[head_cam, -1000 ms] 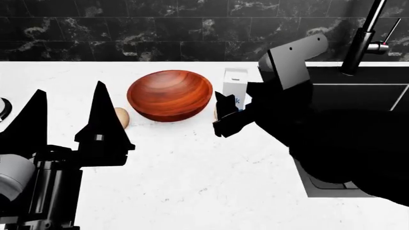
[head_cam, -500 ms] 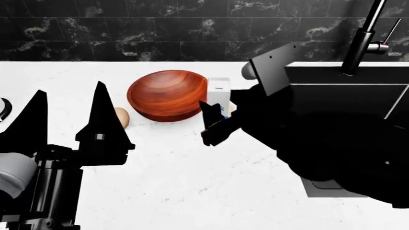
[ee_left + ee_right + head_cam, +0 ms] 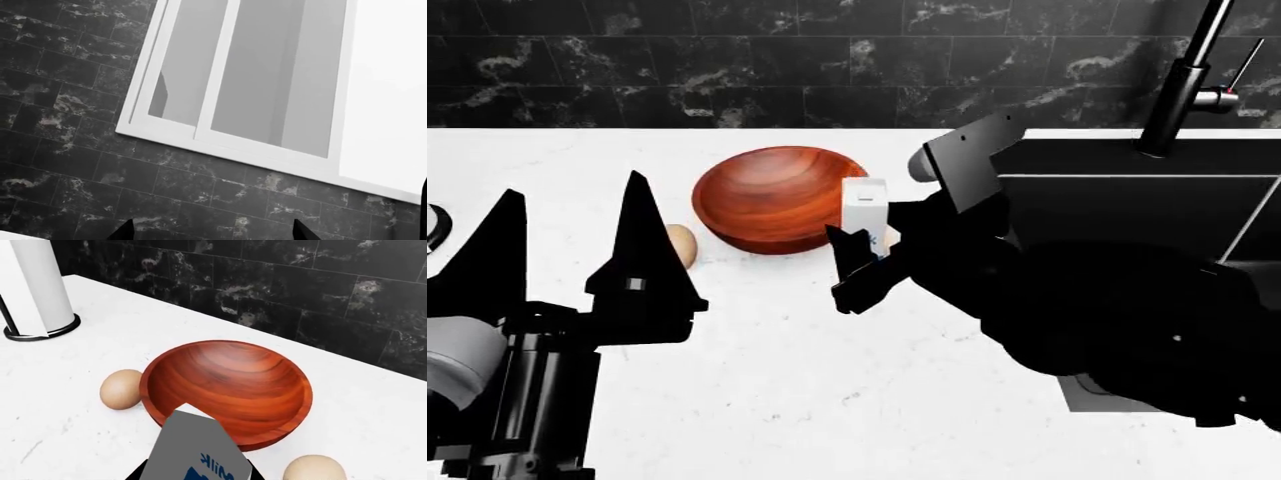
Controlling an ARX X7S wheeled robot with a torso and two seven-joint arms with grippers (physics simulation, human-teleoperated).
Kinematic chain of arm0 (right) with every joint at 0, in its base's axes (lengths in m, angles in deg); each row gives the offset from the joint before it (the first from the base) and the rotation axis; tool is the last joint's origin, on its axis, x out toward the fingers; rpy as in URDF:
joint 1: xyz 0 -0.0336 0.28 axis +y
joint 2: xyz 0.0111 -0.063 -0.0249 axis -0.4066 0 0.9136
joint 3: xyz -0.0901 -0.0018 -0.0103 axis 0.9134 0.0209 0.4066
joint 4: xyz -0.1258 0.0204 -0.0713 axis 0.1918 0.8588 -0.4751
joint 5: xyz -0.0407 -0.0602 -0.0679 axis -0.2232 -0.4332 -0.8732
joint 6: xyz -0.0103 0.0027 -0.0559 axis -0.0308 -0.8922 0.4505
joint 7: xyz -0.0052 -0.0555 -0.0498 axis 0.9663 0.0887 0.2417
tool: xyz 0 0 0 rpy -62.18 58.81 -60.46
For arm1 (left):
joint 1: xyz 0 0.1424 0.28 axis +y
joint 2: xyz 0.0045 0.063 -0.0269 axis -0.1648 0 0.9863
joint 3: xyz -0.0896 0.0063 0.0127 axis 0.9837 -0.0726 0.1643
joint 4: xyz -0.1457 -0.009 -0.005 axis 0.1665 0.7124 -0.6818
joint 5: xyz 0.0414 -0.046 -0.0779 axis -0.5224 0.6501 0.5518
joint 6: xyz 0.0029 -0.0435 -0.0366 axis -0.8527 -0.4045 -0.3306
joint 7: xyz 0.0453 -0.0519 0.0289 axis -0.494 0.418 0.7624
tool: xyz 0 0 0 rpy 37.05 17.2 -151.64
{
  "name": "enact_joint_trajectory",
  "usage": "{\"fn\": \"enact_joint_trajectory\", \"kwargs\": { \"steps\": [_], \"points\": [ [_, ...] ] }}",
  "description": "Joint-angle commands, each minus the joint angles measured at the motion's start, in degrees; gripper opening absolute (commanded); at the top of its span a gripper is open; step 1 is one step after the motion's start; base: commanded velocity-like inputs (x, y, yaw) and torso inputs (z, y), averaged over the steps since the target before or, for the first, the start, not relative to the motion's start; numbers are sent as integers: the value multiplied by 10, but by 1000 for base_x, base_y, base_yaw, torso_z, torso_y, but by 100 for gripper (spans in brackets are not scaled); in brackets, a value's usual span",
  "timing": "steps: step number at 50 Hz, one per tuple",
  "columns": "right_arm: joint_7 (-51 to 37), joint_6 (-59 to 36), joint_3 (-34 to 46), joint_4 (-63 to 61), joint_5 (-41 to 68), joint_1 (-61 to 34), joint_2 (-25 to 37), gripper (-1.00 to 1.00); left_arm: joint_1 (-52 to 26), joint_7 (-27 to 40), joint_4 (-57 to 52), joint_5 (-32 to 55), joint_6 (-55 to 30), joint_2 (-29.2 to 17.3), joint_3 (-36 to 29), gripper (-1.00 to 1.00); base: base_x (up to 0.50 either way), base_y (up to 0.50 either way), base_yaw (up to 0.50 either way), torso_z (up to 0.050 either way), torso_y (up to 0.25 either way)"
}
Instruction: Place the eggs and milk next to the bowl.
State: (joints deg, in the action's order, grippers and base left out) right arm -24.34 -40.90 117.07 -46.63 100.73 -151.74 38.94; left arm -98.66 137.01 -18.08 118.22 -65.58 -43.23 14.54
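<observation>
While the right pincer (image 3: 861, 262) grips the milk (image 3: 865, 212) at the bowl's (image 3: 777, 197) 3 o'clock rim, the carton looks tilted toward the wood in the wrist view. Judged from that lean, letting go now could tip it into the bowl or onto the egg (image 3: 314, 467) just beside it, near 5 o'clock. A sideways nudge might roll that egg across the counter (image 3: 868, 380). A second egg (image 3: 681, 245) touches the bowl at 8 o'clock. Left pincer (image 3: 567, 250) hangs spread, holding nothing, well apart.
</observation>
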Motion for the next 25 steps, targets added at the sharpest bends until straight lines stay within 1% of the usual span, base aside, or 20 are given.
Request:
{"fn": "enact_joint_trajectory", "kwargs": {
  "steps": [1, 25],
  "points": [
    [12, 4, -19, 19, -30, 1, -12, -100, 1, 0, 2, 0, 0, 1, 0, 100, 0, 0, 0, 0, 0],
    [16, 9, -14, 39, -41, 23, -21, -100, 1, -3, 3, -1, 0, 2, 0, 100, 0, 0, 0, 1, 1]
  ]
}}
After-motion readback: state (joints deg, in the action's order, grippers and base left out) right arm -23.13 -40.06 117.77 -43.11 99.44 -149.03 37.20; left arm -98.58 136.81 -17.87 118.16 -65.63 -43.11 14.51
